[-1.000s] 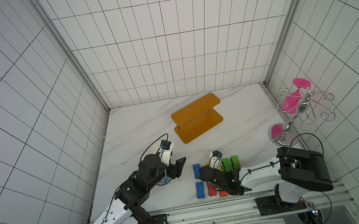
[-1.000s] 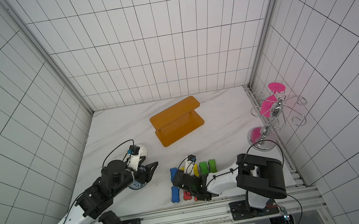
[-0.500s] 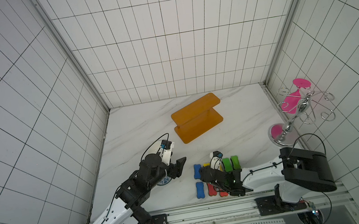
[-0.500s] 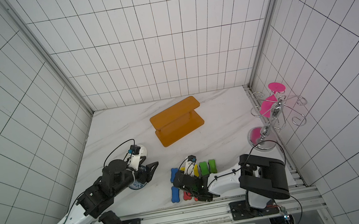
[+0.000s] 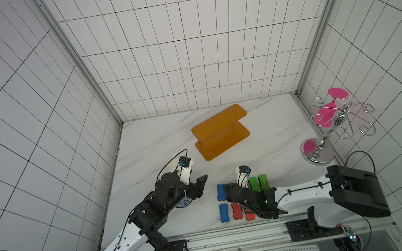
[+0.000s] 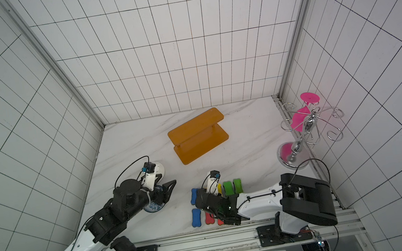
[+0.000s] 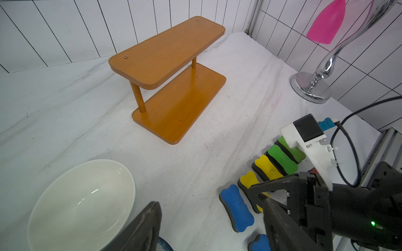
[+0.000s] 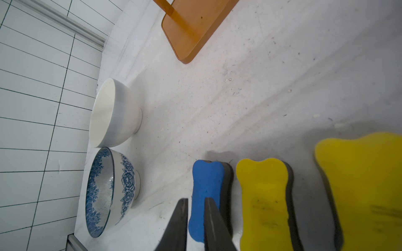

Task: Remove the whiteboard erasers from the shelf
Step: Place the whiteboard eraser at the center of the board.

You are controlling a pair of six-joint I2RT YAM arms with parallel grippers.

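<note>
The left gripper (image 5: 201,186) hangs over the near-left table (image 5: 143,152), jaws spread wide with nothing between them. Beneath that arm stand 2 bowls, just beside each other: a white bowl (image 8: 115,113) farther back and a blue-patterned bowl (image 8: 127,184) nearer.

At the far centre the orange shelf (image 5: 219,131) stands upright. Every eraser in sight is off it, on the table near the front edge and well apart from the shelf.

The farther row reads, left to right: a blue eraser (image 7: 236,207), 2 yellow erasers (image 7: 268,168) and 2 green erasers (image 7: 281,159), lying flat and close together. The nearer row lies flat: a second blue eraser (image 5: 224,212), then 2 red erasers (image 5: 236,210). The right arm (image 5: 302,192) covers part of it.

The right gripper (image 8: 195,198) sits low over the left end of the farther row, jaws parted by only a narrow slit. The blue eraser shows through the slit, and I cannot tell whether the jaws touch it.

At the far right stands a chrome rack (image 5: 318,157) with pink discs (image 5: 337,92).
</note>
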